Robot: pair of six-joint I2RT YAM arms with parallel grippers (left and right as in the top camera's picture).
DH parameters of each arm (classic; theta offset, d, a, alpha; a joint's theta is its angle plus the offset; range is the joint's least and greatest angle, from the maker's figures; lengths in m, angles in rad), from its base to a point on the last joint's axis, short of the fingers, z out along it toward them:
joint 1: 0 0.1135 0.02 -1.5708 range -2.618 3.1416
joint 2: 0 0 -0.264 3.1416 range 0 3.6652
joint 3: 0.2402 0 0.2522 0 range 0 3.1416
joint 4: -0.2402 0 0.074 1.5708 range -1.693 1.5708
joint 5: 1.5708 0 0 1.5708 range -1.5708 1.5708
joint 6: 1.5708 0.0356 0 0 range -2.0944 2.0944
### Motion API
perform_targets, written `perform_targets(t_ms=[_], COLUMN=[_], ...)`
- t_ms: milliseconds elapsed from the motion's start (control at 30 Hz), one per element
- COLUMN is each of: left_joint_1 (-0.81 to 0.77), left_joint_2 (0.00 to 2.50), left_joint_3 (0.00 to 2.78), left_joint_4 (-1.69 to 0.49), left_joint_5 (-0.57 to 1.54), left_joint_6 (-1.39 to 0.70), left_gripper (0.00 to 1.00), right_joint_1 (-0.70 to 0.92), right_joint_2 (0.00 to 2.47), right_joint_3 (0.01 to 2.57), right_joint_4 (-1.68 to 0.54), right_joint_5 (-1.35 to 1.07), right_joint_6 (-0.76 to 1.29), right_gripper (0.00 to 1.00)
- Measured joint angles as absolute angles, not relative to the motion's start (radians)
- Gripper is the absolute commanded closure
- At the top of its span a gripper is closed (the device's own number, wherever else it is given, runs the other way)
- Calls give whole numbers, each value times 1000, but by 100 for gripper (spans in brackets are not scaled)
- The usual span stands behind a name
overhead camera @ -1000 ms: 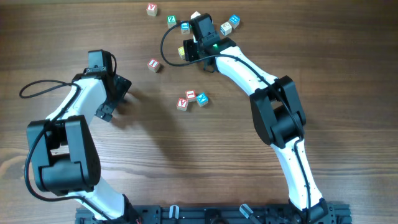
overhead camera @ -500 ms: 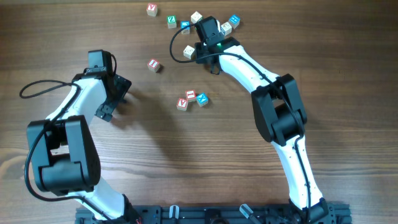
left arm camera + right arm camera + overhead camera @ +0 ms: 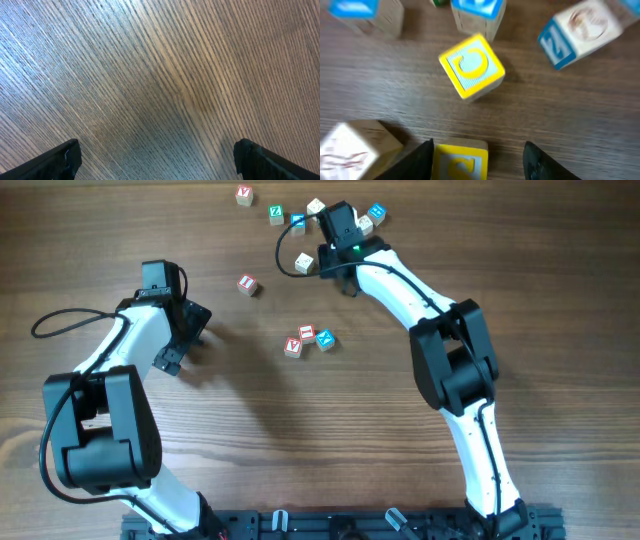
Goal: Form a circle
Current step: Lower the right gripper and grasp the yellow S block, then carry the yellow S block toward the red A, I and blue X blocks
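Small wooden lettered cubes lie in loose groups, and no circle of them is in view. My right gripper (image 3: pixel 333 228) is over the back cluster, open. In the right wrist view a yellow-faced cube (image 3: pixel 460 162) sits between its fingers (image 3: pixel 412 162), against the left one and with a gap to the right one. Just ahead lies a yellow C cube (image 3: pixel 471 65). A cream cube (image 3: pixel 304 262) lies to the gripper's left. Red-, red- and blue-lettered cubes (image 3: pixel 308 338) huddle mid-table. My left gripper (image 3: pixel 188 338) (image 3: pixel 160 165) is open over bare wood.
A lone red-lettered cube (image 3: pixel 247 284) sits left of the middle. Another red one (image 3: pixel 244 194), a green one (image 3: pixel 276 213) and a blue one (image 3: pixel 298 220) lie along the back. Two more cubes (image 3: pixel 370 220) sit right of my right gripper.
My right gripper has moved a little to the right, away from the cream cube, and its jaws have narrowed. The left arm has not moved.
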State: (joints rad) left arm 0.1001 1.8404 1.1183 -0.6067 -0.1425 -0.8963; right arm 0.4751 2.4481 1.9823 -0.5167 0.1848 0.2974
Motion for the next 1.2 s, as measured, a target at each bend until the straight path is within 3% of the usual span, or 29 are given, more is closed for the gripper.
perform_targets(t_ms=[133, 367, 567, 833, 1200], left_joint_1=[100, 100, 100, 100, 100], left_joint_2=[1840, 1840, 1840, 1840, 1840], left_joint_3=[1118, 1118, 1118, 1118, 1118], left_joint_4=[-607, -607, -607, -607, -607], left_joint_5=[-142, -142, -142, -142, -142], left_joint_6=[-896, -896, -896, -896, -896], left_gripper=[0, 0, 0, 0, 0], right_joint_1=[475, 475, 475, 475, 475], right_joint_2=[2420, 2420, 2419, 2419, 2419], right_joint_3=[1982, 1982, 1936, 1924, 1924], right_joint_4=[-517, -539, -512, -490, -459], right_joint_5=[181, 133, 105, 117, 117], right_joint_6=[294, 294, 293, 291, 291], right_gripper=[50, 49, 57, 51, 68])
